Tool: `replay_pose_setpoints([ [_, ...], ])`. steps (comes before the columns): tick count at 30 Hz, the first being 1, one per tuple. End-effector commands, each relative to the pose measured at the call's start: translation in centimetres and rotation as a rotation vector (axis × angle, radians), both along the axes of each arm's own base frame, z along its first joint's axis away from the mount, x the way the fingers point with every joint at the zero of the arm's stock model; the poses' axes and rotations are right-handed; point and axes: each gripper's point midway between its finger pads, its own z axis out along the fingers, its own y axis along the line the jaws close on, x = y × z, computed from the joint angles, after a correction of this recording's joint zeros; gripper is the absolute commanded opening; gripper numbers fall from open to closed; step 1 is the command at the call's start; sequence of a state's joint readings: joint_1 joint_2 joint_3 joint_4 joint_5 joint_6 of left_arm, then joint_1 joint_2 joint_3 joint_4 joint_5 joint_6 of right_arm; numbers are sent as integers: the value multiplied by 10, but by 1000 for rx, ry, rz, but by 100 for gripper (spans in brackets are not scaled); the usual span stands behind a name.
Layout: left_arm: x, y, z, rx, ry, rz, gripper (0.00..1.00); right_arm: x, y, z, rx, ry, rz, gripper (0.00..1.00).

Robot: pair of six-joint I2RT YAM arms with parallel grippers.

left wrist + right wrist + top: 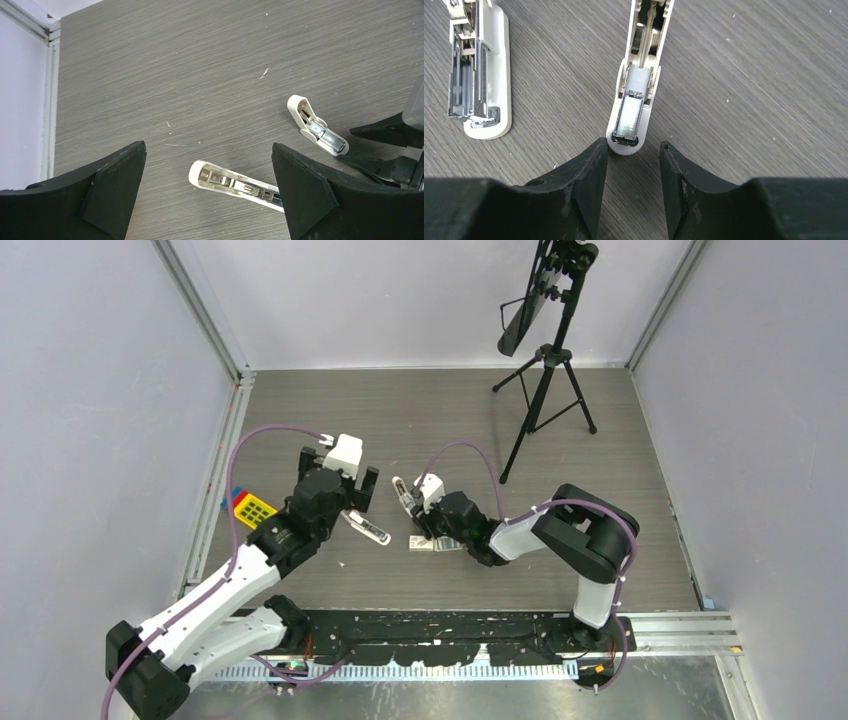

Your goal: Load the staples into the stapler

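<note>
Top view: my left gripper (pixel 340 485) is spread wide and empty above the stapler (pixel 368 530), which lies mid-tabletop.

Left wrist view: the stapler (pixel 235 182) lies flat between the jaws.

Right wrist view: my right gripper (pixel 633 150) is half spread and grasps nothing. The end of the short stapler (pixel 634 100) sits at its tips.

- White staplers: 2. The longer stapler (pixel 235 182) lies under the left pincer (pixel 208 146); the shorter stapler (pixel 317 127) lies just ahead of the right pincer (pixel 633 145).
- Staple box (pixel 421 545): 1, beside the right pincer.
- Tripod (pixel 545 400): 1.
- Yellow keypad block (pixel 252 508): 1.
</note>
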State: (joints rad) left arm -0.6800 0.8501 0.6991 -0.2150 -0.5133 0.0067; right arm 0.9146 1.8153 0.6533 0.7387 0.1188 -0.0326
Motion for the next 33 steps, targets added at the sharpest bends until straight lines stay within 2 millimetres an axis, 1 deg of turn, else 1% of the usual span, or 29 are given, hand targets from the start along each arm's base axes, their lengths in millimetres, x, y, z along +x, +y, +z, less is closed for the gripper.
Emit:
replay_pose_setpoints([
  [1,7,-14,20,-99,-19,-11,99,2,0,-5,3,-41,3,47],
  [5,11,-14,15,-135,15,-1,99,-2,6,-6,14,-40,42,48],
  [7,13,-16,13,-166,36,0,99,-1,6,-8,7,-41,40,48],
  [12,16,-27,7,-236,103,-23,99,7,-10,-17,-22,-72,-28,47],
  [16,20,-38,6,-288,145,-41,99,8,-18,-19,-8,-71,-35,42],
  [20,26,-48,0,-370,194,-43,99,5,-22,-22,12,-59,-8,35],
  [24,35,-56,-12,-440,254,-32,99,2,-22,-23,27,-49,20,31],
  [30,45,-69,-38,-514,345,-2,94,-3,-19,-22,25,-55,64,31],
  [33,51,-74,-48,-525,375,7,91,-1,-20,-22,17,-69,72,31],
])
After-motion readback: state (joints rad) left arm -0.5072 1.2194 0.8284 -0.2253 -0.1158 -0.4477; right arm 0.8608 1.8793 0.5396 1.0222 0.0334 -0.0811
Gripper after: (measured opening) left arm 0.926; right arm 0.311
